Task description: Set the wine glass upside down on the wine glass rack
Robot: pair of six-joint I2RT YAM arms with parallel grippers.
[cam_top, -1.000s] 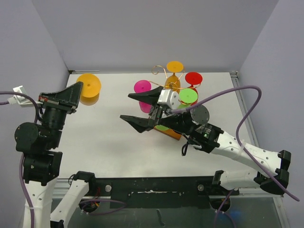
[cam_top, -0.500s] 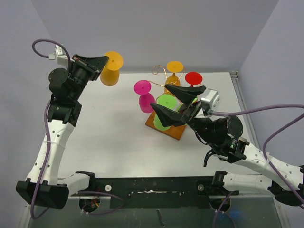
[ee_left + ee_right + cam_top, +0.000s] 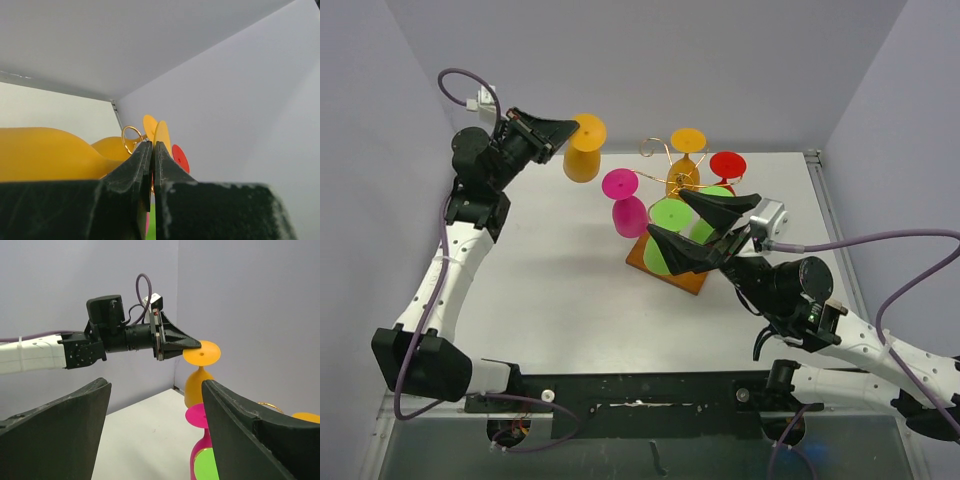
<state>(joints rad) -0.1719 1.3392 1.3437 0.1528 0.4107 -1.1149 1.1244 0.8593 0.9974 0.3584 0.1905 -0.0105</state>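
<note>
ok so the left pincer [image 3: 575,128] is pressed tight together, pinching the edge of the flat foot of the orange wine glass [image 3: 582,160]. The glass hangs upside down, foot up and bowl down, in the air over the back left of the table [image 3: 550,280]. It's just to the left of the wine glass rack [image 3: 669,173] and not touching it. In the left wrist view you see the foot edge-on, squeezed between the two fingers [image 3: 167,175].

The right pincer [image 3: 667,214] is spread wide with nothing in it. From above its fingers sit over the front of the rack, around the green glass [image 3: 670,213].

The left arm is reared up high from its base, with the pincer pointing right toward the rack. The right arm is up high too and reaches in from the right, aimed back-left.

Count on the rack: one pink glass [image 3: 620,183], one red glass [image 3: 727,165], one orange rack glass [image 3: 688,140], and one green for sure. There's more green behind the right finger, but I can't tell if that's a second one. One rack, on a wooden base [image 3: 685,282].
</note>
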